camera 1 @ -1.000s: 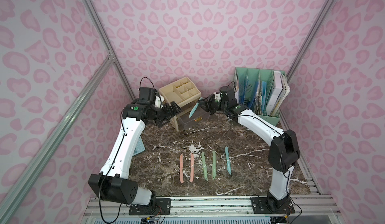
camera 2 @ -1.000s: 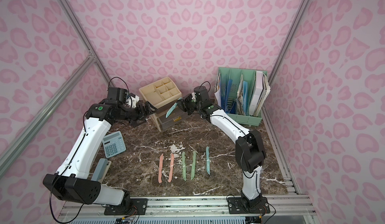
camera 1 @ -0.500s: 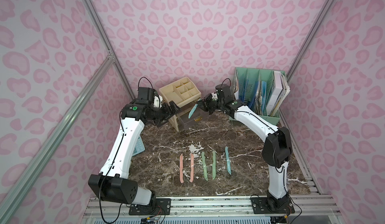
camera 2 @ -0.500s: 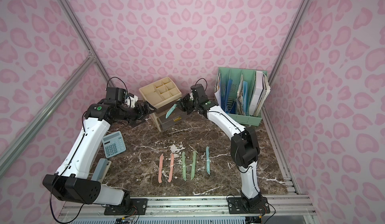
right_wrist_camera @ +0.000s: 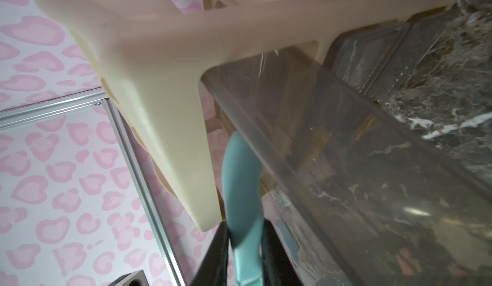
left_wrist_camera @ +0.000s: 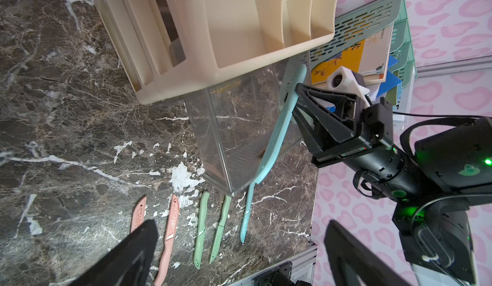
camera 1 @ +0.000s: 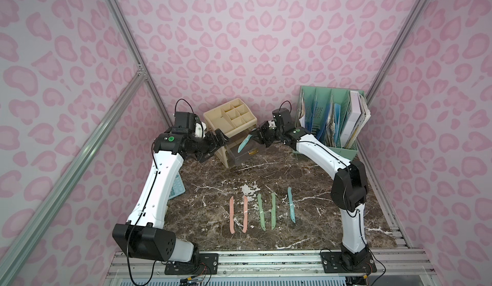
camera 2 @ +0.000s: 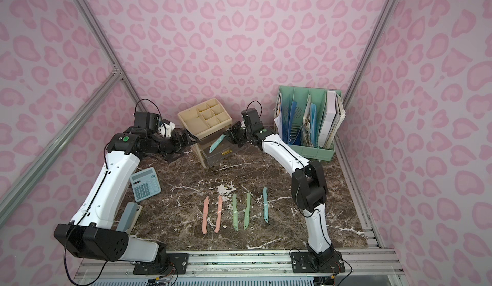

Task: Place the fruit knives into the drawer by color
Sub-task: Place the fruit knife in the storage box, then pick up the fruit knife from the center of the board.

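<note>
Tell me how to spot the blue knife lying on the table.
Find the dark marble table and the row of little knives lying near its front edge. Past the two pink knives and two green knives, the blue knife lies at the end toward the right arm. It is the row's only blue one.

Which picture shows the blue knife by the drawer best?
The left wrist view: the whole teal knife shows, slanting over the clear drawer. In both top views the teal knife is tiny. The right wrist view shows only a blurry piece inside the right gripper.
</note>
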Robot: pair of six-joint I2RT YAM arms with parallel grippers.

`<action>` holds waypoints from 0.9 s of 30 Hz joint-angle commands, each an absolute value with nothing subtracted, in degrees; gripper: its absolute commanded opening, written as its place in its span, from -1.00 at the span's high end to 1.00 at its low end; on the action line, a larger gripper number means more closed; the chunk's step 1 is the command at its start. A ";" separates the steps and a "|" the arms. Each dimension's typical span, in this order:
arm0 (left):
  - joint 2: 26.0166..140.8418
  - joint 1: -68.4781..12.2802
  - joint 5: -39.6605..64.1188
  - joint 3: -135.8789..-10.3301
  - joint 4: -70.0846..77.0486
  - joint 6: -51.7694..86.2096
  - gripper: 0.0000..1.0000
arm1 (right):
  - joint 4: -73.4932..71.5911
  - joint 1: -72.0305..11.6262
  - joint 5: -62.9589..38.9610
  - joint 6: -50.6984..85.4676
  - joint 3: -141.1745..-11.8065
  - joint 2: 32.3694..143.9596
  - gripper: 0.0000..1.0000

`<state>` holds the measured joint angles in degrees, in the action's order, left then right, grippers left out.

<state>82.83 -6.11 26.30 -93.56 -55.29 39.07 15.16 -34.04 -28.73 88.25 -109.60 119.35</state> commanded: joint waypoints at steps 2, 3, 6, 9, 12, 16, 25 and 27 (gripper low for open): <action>82.45 -5.97 27.27 -93.52 -54.34 39.13 -0.98 | 14.84 -34.10 -29.27 88.24 -110.52 119.35 0.38; 82.50 -5.96 27.25 -93.52 -54.32 39.11 -0.98 | 15.02 -34.10 -29.18 88.16 -110.74 119.36 0.35; 82.47 -5.87 27.33 -93.55 -54.28 39.20 -0.98 | 15.64 -34.10 -29.18 87.82 -111.45 119.11 0.35; 82.49 -5.83 27.41 -93.60 -54.23 39.20 -0.97 | 16.11 -34.03 -29.09 87.01 -111.82 118.33 0.36; 82.45 -5.80 27.58 -93.60 -54.16 39.29 -0.98 | 17.03 -34.10 -29.42 85.43 -112.02 117.06 0.38; 82.32 -5.80 27.73 -93.25 -54.10 39.29 -0.98 | 19.95 -34.10 -29.87 80.88 -110.91 114.42 0.38; 81.01 -6.10 28.91 -91.22 -53.83 39.63 -0.98 | 22.44 -34.20 -30.22 70.51 -97.91 104.37 0.30; 80.22 -6.43 28.98 -90.26 -53.85 39.64 -0.98 | 24.34 -34.21 -29.80 67.55 -96.25 102.37 0.23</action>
<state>81.12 -6.22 28.10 -90.98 -54.41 39.94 22.52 -34.13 -29.74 73.43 -97.60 104.33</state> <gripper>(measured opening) 0.988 0.369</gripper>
